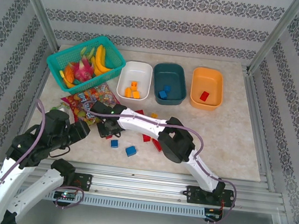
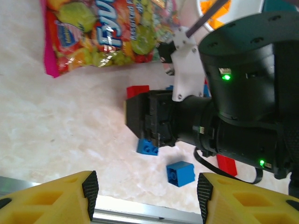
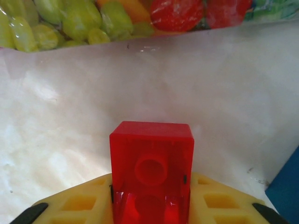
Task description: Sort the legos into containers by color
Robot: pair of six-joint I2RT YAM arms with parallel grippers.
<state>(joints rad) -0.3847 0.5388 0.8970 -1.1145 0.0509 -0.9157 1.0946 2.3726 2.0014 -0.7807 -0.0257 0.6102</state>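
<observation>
My right gripper (image 3: pixel 152 189) is shut on a red lego (image 3: pixel 152 163), its yellow fingers pressing both sides, low over the table near the candy bag. From above, that gripper (image 1: pixel 105 127) sits left of centre. My left gripper (image 2: pixel 147 196) stands open with nothing between its pads (image 2: pixel 91 186); two blue legos (image 2: pixel 181 173) (image 2: pixel 147 146) lie just ahead of it. More loose legos lie nearby: blue (image 1: pixel 131 151), red (image 1: pixel 146 138), orange (image 1: pixel 154 115). At the back, the white container (image 1: pixel 121 84) holds orange bricks, the teal container (image 1: pixel 181 80) blue ones, and the orange container (image 1: pixel 216 79) a red one.
A colourful candy bag (image 1: pixel 88 102) lies just behind both grippers. A teal mesh basket (image 1: pixel 57 60) of toy fruit stands at the back left. The right arm (image 1: pixel 176 140) stretches across the middle of the table. A metal rail (image 1: pixel 157 178) runs along the near edge.
</observation>
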